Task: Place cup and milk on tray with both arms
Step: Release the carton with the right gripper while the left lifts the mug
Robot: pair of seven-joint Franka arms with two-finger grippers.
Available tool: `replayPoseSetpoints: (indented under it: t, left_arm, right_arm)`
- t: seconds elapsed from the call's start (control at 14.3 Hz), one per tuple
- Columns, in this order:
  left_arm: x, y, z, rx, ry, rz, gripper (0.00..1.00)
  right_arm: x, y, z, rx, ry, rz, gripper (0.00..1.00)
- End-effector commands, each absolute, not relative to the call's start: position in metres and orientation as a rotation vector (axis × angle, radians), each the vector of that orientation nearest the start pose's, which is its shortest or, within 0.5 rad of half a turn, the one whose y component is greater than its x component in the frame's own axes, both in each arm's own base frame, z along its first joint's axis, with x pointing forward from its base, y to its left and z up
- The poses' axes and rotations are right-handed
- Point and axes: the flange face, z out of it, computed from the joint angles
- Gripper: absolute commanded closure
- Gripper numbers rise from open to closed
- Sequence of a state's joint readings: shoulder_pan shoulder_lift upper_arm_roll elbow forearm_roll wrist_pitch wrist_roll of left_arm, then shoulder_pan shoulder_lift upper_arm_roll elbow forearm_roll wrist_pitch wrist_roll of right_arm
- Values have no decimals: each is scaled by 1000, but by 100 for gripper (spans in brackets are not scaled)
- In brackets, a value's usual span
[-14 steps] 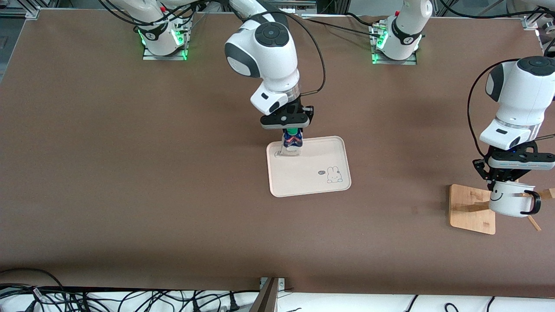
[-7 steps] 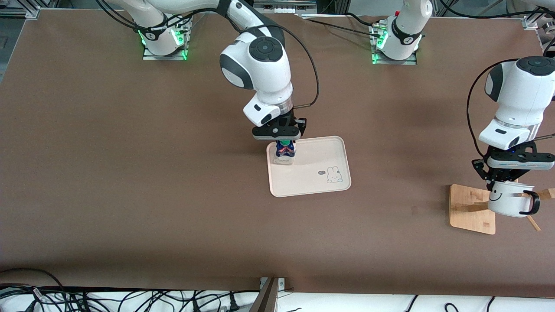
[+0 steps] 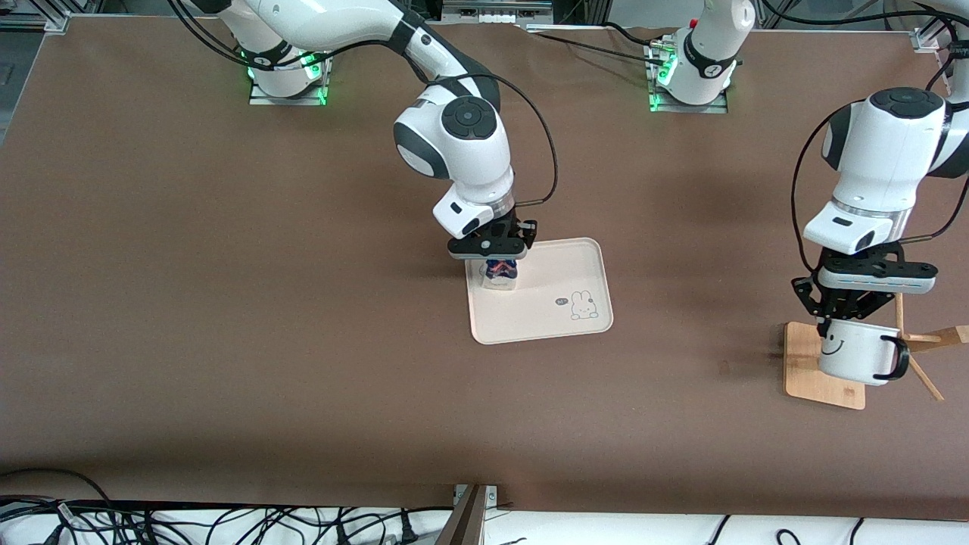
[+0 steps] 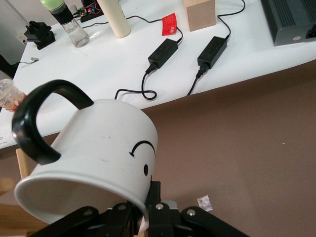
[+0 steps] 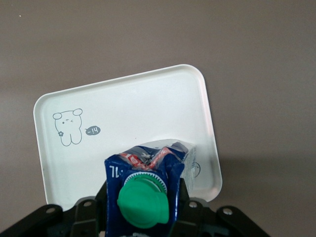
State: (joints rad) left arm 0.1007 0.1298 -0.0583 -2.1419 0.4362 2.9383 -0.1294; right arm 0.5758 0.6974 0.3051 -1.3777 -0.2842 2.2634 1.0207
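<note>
R gripper fingers clamp milk over tray; L gripper fingers clamp cup over wooden stand.

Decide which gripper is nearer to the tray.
Right. The right gripper is over the tray, shut on the milk. The left gripper holds the cup over the wooden stand at its own end.

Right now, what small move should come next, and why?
Probably open the right tool and release the milk: the carton looks upright and low on the tray. The left tool holds the cup over the wooden stand.
</note>
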Motion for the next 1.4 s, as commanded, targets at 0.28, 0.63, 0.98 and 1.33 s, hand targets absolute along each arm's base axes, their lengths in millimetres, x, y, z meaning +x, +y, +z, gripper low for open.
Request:
replayPoseSetpoints:
  t: [0.28,0.63,0.98,1.33]
  left_arm:
    - [600,-79,447,-2783,443,-775,100]
    - [590,-140,434,-2788,529,-375,100]
    - [588,-181,412,-2989,490,-189,100]
    - [595,-218,377,-3023,604,-44,100]
  right_arm:
    - [523,543,356,-2945,187,-296,0]
    - [519,537,408,-2926,206,-342,0]
    - [518,490,479,-3062,281,-324,0]
    - [541,416,534,-3119,282,-283,0]
